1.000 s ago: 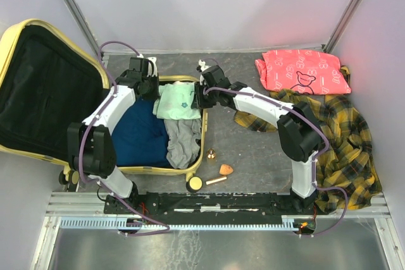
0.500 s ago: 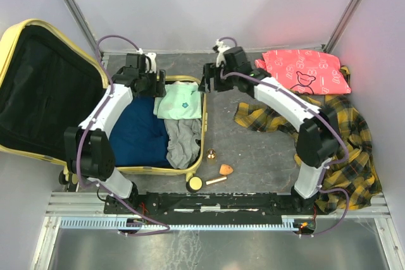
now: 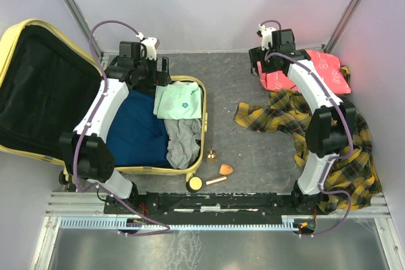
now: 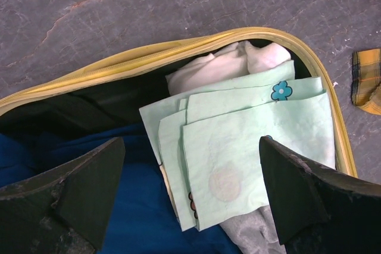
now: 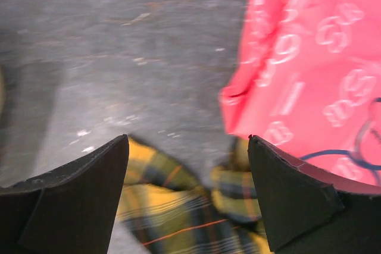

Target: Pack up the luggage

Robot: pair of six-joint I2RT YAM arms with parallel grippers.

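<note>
The luggage (image 3: 204,118) lies open at the left, its black-lined lid (image 3: 38,86) leaning back. Inside are a blue garment (image 3: 139,134), a grey one (image 3: 183,140) and a folded mint-green garment (image 3: 180,101) on top. My left gripper (image 3: 155,71) hovers over the luggage's far rim (image 4: 149,57), open, with the mint garment (image 4: 250,141) lying free below its jaws (image 4: 190,165). My right gripper (image 3: 262,64) is open and empty (image 5: 187,147) above the left edge of a red printed garment (image 5: 309,75) and the yellow plaid shirt (image 5: 178,206).
The red garment (image 3: 316,71) lies at the back right, the plaid shirt (image 3: 342,137) sprawls along the right side. A small brass piece (image 3: 211,154), an orange piece (image 3: 226,169), a yellow disc (image 3: 195,183) and a stick (image 3: 216,180) lie near the luggage's front corner.
Both grippers have opened and let go of the mint garment, which now rests in the luggage. The right arm swung right to the red garment; the left drew back toward the far rim.
</note>
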